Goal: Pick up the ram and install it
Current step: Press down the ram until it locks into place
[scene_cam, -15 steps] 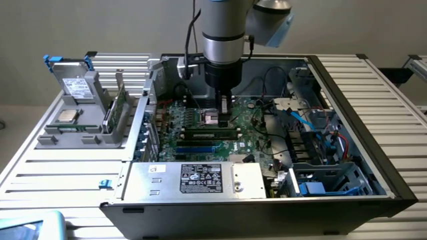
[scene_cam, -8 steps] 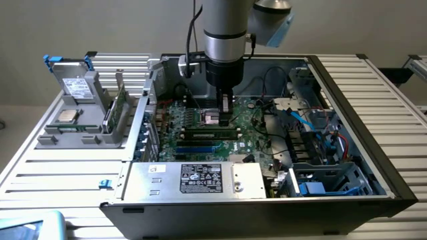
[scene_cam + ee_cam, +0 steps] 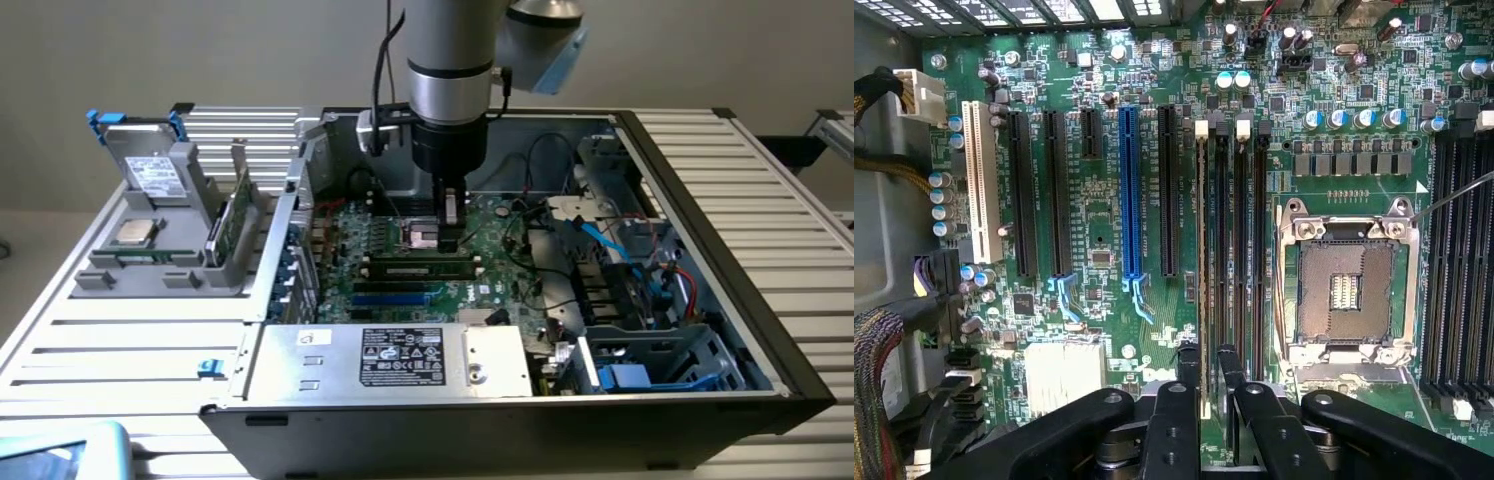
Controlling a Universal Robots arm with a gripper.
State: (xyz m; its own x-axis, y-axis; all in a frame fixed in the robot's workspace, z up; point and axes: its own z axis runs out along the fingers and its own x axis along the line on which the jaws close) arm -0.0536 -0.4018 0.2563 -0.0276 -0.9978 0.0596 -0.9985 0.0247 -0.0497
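"Hand [image 3: 1204,375] first: how does it stand?"

"Narrow. Its fingers [image 3: 1184,400] sit on either side of the ram [image 3: 1201,260], which runs edge-on between them. I'd call that a loose straddle of the stick's top edge, not a grip."

"And where is the ram on the motherboard [image 3: 1094,230]?"

"Upright in the line of a memory slot, between the blue expansion slot [image 3: 1131,190] and the open processor socket [image 3: 1344,290], nearer the blue slot. One end reaches the white latches [image 3: 1201,127] at the far end of the slots. In the exterior view the hand is down inside the open case [image 3: 747,200], over the middle of the board."

"Is it seated?"

"I can't tell. From above, the stick looks lined up with its slot, but its depth doesn't show."

"So what makes this step go well?"

"My judgement is to keep the stick dead upright and push straight down, with no lean towards the socket or the neighbouring slot. The hand is at one end of the stick, so the far end could ride high. Even pressure matters, and both ends should sink together until the latches close. A tilted push risks jamming the edge contacts or flexing the board."
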